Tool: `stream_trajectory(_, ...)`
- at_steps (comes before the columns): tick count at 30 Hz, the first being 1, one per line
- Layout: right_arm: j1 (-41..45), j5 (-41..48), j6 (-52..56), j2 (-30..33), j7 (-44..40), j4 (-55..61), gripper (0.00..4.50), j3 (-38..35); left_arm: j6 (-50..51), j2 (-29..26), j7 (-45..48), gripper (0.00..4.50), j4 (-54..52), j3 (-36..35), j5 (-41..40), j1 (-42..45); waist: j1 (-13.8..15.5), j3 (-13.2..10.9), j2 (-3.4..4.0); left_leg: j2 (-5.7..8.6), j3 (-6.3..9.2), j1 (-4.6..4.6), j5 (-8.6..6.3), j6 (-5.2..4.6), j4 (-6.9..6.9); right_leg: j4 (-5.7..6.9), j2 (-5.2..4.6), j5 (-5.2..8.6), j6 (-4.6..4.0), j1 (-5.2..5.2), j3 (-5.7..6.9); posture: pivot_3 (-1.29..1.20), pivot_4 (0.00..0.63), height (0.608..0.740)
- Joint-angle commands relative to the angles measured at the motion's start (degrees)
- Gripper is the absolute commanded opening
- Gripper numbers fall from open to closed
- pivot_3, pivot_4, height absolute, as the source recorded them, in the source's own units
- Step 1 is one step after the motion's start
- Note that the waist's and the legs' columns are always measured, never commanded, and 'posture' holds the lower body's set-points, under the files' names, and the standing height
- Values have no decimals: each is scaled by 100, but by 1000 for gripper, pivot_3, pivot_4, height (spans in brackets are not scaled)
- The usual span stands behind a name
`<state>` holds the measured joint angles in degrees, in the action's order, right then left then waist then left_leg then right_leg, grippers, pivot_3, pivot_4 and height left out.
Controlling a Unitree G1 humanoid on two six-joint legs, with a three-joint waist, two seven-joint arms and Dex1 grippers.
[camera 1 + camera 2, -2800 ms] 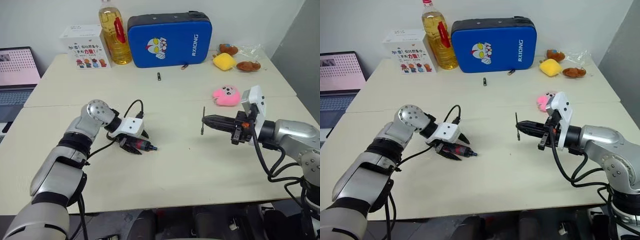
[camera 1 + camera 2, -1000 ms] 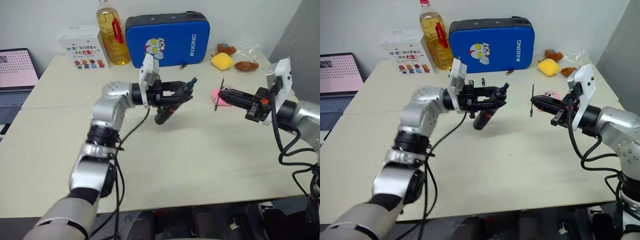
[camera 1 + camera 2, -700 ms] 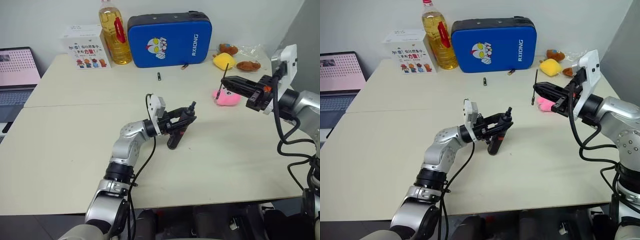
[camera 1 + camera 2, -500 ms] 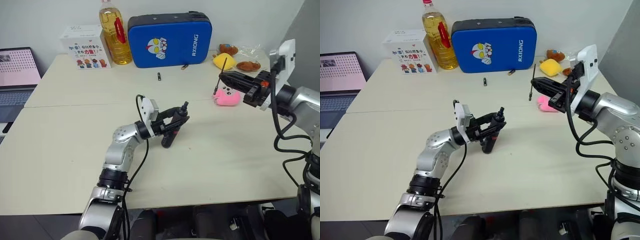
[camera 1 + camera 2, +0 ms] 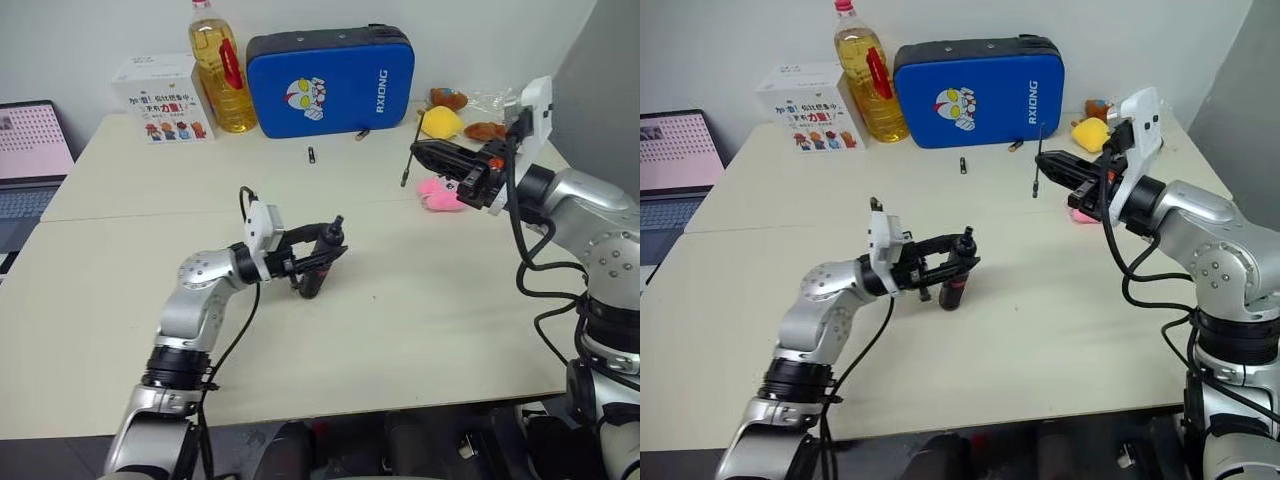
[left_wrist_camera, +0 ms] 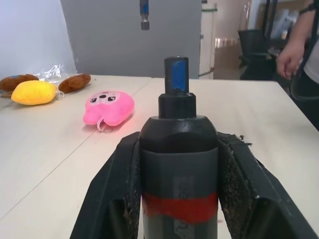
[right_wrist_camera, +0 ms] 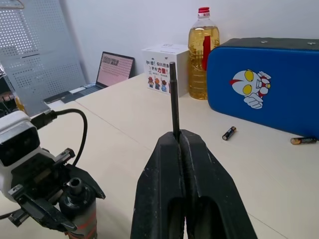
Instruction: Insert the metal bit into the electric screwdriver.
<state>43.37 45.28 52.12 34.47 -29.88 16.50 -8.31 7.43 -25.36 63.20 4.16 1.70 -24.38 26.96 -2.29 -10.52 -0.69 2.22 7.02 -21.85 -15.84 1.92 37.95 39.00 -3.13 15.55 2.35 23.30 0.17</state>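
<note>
Over the table (image 5: pixel 420 300), the left gripper (image 5: pixel 318 250) is clamping the screwdriver (image 5: pixel 312 277), its base clear of the tabletop. Right gripper (image 5: pixel 428 152) is pinching the bit (image 5: pixel 409 160) upright, well apart from it, near the plush toys and zipped blue case (image 5: pixel 330 75) behind.

My arms are built of silver-grey rounded shells joined by black bands at the joints. A white boxy camera housing sits on each wrist, behind the fingers, with a thin black cable looping from it back along the forearm. My left gripper (image 5: pixel 318 250) and my right gripper (image 5: pixel 424 153) each carry two matte black, wedge-shaped fingers (image 6: pixel 115 199); their inner faces look scuffed and speckled. Small orange-red fittings show at the base of the right fingers.
</note>
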Motion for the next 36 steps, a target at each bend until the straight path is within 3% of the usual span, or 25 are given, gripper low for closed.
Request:
stream_trajectory(1,125,-34,-147,5,-53,81,0,-83,292,-532,121,1681,76,-94,146,-222,0,2,2,1,-1,1,0,0,0,0,0,0,0,-1,0,0,150,740)
stream_trajectory(7,128,9,-119,44,-87,113,0,-135,676,-1366,595,1681,-109,-123,-50,-178,-4,9,14,1,-3,9,-1,-1,-1,3,1,0,0,-6,-4,0,150,740)
stream_trajectory(9,145,19,-131,24,-64,98,0,-167,770,-1415,561,1681,-4,-180,-116,149,9,12,19,2,-3,9,-1,-2,-1,3,1,0,0,-7,-4,0,150,740)
stream_trajectory(18,460,452,140,53,-61,-1,0,-446,1559,-285,-126,1681,-258,3,-562,1452,92,2,3,14,8,-24,0,0,12,-9,-9,-1,3,-2,20,0,150,740)
stream_trajectory(26,852,661,364,381,-206,-323,0,-615,1063,581,-417,1681,121,540,27,1518,34,2,3,9,0,-24,1,1,2,-11,-8,-1,3,8,10,0,150,740)
stream_trajectory(36,700,1055,703,417,-256,-208,0,-700,664,1130,-1093,1681,532,1199,1066,1496,68,2,2,13,-10,-25,0,0,6,-9,-12,-1,3,8,2,0,150,740)
